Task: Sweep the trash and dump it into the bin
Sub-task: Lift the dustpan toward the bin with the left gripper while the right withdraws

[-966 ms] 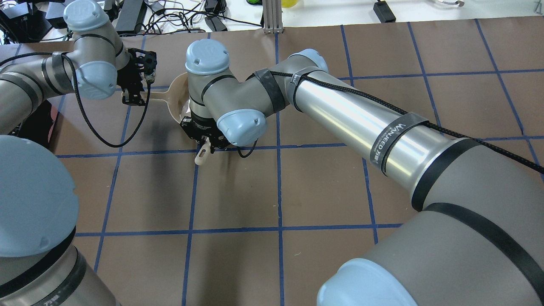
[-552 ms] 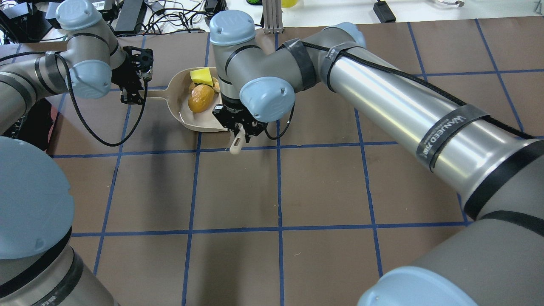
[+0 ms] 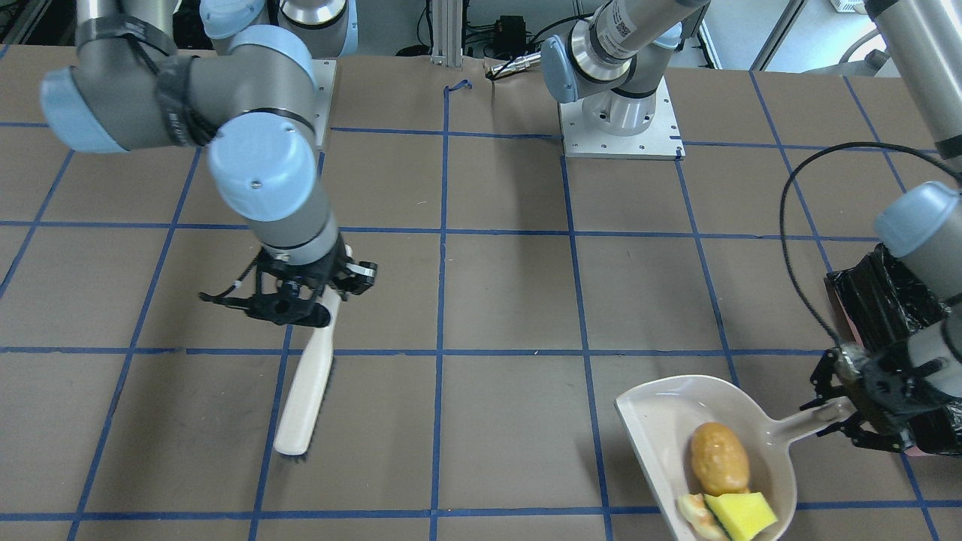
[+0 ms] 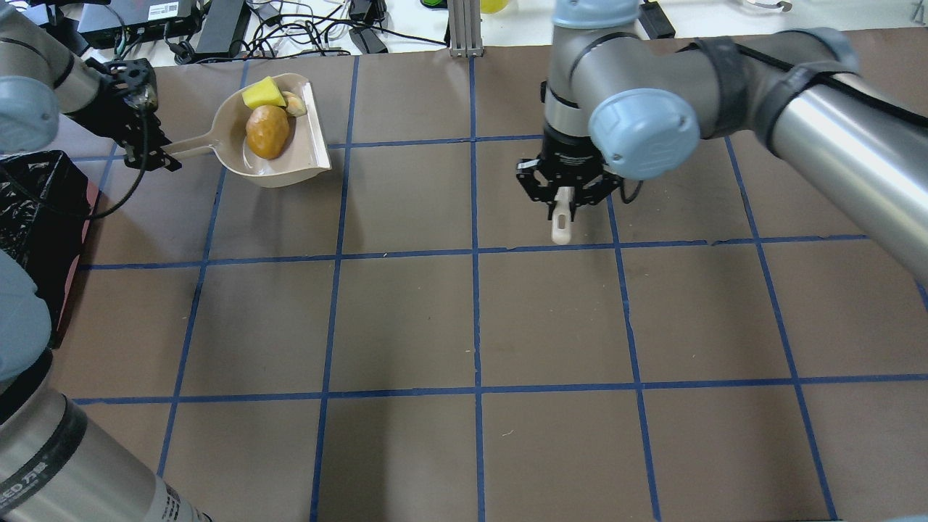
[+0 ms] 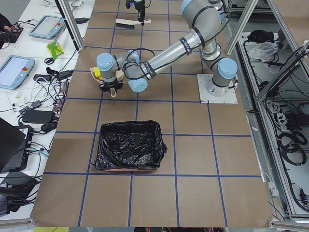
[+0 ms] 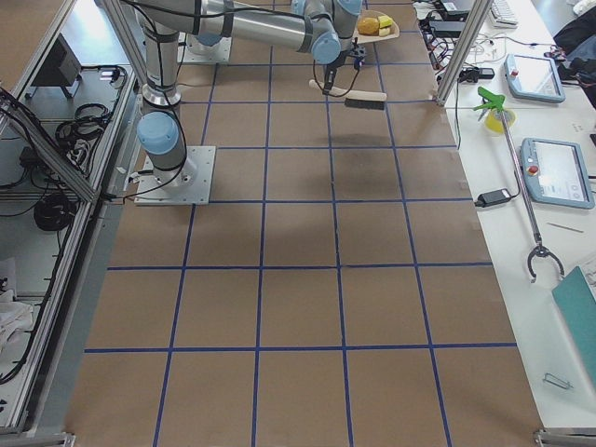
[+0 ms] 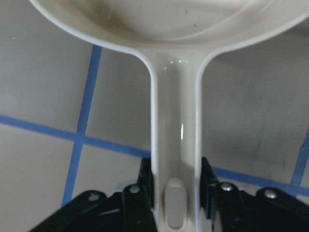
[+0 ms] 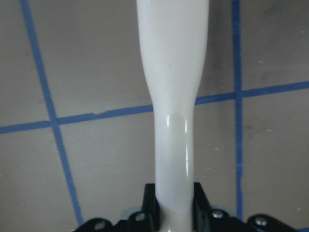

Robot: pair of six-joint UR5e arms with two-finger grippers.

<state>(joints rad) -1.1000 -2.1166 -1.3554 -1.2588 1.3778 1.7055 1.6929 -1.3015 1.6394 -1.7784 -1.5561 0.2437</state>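
Observation:
The trash lies in the beige dustpan: a brown potato-like lump, a yellow sponge piece and a tan scrap. My left gripper is shut on the dustpan's handle, at the table's far left. The bin, lined with a black bag, stands just near-left of it and also shows in the exterior left view. My right gripper is shut on the white brush handle. The brush hangs well to the right of the dustpan.
Cables and electronics and an aluminium post line the table's far edge. The arm base plates sit on the robot's side. Blue tape marks a grid on the brown table.
My left gripper has carried the dustpan with the trash left and farther away, next to the bin. My right gripper has moved the brush right, away from the dustpan.

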